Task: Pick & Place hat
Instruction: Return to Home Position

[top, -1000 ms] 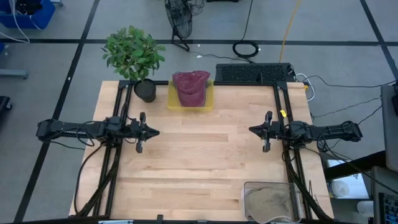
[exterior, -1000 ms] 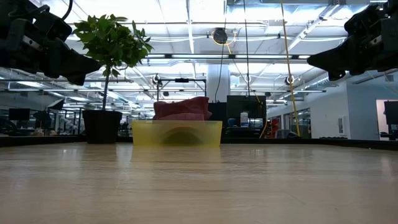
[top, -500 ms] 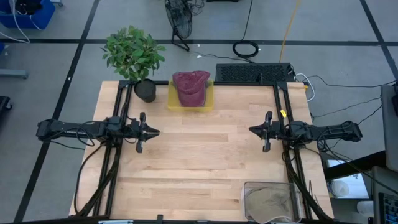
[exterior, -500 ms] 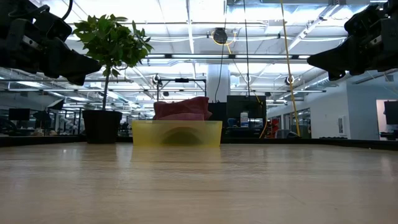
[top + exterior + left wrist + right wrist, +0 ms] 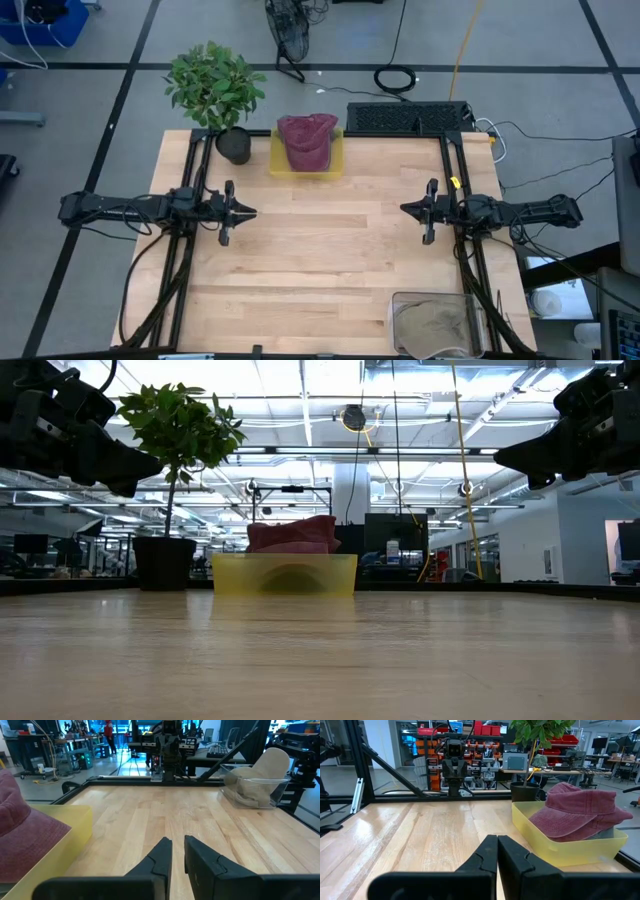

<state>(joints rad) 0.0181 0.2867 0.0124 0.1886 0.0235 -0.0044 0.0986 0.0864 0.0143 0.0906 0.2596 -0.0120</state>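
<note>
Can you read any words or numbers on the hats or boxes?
Nothing here can be read.
The red cap: no words show.
The yellow bin: plain.
The tan cap and its clear bin: plain.
The background screen: too blurred to read.

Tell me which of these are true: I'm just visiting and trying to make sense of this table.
1. The red cap lies in the yellow bin. True.
2. The brown cap lies loose on the table. False: it sits inside the transparent bin at the table's near right corner.
3. The right gripper holds a cap. False: it hangs empty over the table's right side, fingers shut.
4. The potted plant stands beside the yellow bin. True.
5. The left gripper holds nothing. True.
</note>
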